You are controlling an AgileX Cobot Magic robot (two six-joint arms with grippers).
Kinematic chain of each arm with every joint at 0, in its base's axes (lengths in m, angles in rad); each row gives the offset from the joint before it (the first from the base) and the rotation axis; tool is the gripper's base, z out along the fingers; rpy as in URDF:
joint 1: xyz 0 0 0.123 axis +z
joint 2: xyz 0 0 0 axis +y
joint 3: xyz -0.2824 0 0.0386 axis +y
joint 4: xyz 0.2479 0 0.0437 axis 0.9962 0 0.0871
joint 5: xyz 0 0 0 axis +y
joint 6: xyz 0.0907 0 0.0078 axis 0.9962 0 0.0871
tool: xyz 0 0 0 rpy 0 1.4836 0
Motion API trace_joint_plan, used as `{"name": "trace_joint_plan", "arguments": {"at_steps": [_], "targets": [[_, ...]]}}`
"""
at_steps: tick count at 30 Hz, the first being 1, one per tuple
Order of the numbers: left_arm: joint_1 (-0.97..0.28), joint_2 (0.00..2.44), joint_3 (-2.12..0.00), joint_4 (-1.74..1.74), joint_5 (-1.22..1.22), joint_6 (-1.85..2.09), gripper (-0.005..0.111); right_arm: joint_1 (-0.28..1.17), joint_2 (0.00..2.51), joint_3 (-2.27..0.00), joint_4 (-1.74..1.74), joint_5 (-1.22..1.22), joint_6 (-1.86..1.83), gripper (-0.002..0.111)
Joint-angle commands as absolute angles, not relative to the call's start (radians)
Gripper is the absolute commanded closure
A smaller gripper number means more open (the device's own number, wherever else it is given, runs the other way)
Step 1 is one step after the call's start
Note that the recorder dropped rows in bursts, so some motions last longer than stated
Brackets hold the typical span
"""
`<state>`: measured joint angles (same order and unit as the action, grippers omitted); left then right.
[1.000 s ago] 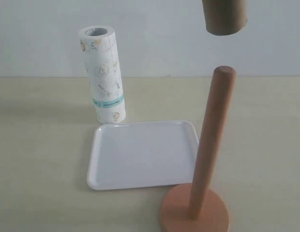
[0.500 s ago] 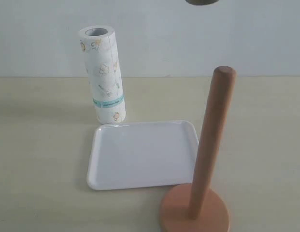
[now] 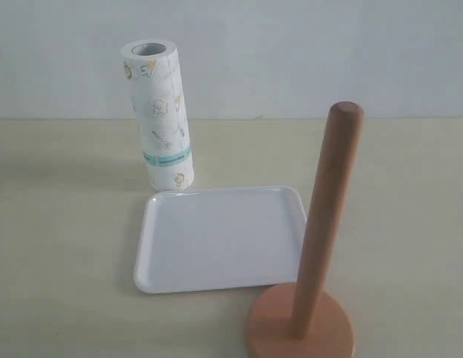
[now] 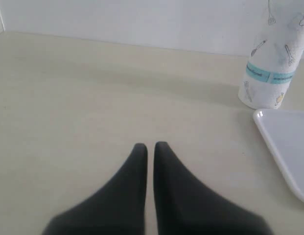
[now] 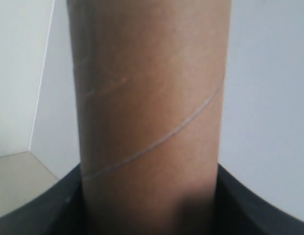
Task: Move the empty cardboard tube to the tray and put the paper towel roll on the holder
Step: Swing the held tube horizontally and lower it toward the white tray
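Observation:
The brown cardboard tube [image 5: 149, 107] fills the right wrist view, and my right gripper [image 5: 149, 205] is shut on it, a dark finger on each side. Tube and right gripper are out of the exterior view. The wooden holder [image 3: 320, 246] stands bare at the front right, its disc base [image 3: 268, 324] on the table. The white tray [image 3: 216, 239] lies to its left, with nothing on it. Behind the tray the paper towel roll [image 3: 159, 112] stands upright; it also shows as the roll [image 4: 274, 63] in the left wrist view. My left gripper [image 4: 150, 147] is shut on nothing, low over the table, to the left of the roll and tray rim [image 4: 269, 132].
The beige table [image 3: 60, 224] meets a pale wall [image 3: 291, 52] behind the roll. The holder's base stands just off the tray's front right corner.
The cardboard tube, hanging above the holder's post a second ago, has risen out of the top of the exterior view. The roll, tray and holder have not moved.

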<state>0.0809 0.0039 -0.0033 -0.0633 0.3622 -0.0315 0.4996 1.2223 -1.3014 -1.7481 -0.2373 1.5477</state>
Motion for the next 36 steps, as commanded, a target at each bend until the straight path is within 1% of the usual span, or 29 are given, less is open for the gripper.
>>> {"name": "trace_joint_plan", "arguments": {"at_steps": [1, 4, 6, 8, 10, 14, 16, 18, 21, 27, 30, 36], "targets": [[0.083, 0.0, 0.0, -0.063, 0.36, -0.029, 0.103, 0.498, 1.216, -1.304, -1.744, -0.136, 1.61, 0.108], [0.083, 0.0, 0.0, -0.063, 0.36, -0.029, 0.103, 0.498, 1.216, -1.304, -1.744, -0.104, 1.62, 0.108], [0.083, 0.0, 0.0, -0.063, 0.36, -0.029, 0.103, 0.498, 1.209, -1.304, -1.721, 0.021, 1.483, 0.108], [0.083, 0.0, 0.0, -0.063, 0.36, -0.029, 0.103, 0.537, 1.198, -1.304, -1.458, 0.291, 1.032, 0.108], [0.083, 0.0, 0.0, -0.063, 0.36, -0.029, 0.103, 0.573, 1.198, -1.316, -1.277, 0.5, 0.655, 0.108], [0.083, 0.0, 0.0, -0.063, 0.36, -0.029, 0.103, 0.594, 1.203, -1.363, -0.859, 0.693, 0.024, 0.108], [0.083, 0.0, 0.0, -0.063, 0.36, -0.029, 0.103, 0.594, 1.22, -1.406, -0.684, 0.765, -0.211, 0.108], [0.083, 0.0, 0.0, -0.063, 0.36, -0.029, 0.103, 0.594, 1.23, -1.427, -0.583, 0.792, -0.347, 0.108], [0.083, 0.0, 0.0, -0.063, 0.36, -0.029, 0.103, 0.605, 1.253, -1.43, -0.522, 0.812, -0.463, 0.108], [0.083, 0.0, 0.0, -0.063, 0.36, -0.029, 0.103, 0.697, 1.351, -1.43, -0.53, 0.887, -0.507, 0.108], [0.083, 0.0, 0.0, -0.063, 0.36, -0.029, 0.103, 0.738, 1.394, -1.43, -0.53, 0.875, -0.529, 0.108], [0.083, 0.0, 0.0, -0.063, 0.36, -0.029, 0.103, 0.747, 1.457, -1.43, -0.505, 0.796, -0.536, 0.108]]}}
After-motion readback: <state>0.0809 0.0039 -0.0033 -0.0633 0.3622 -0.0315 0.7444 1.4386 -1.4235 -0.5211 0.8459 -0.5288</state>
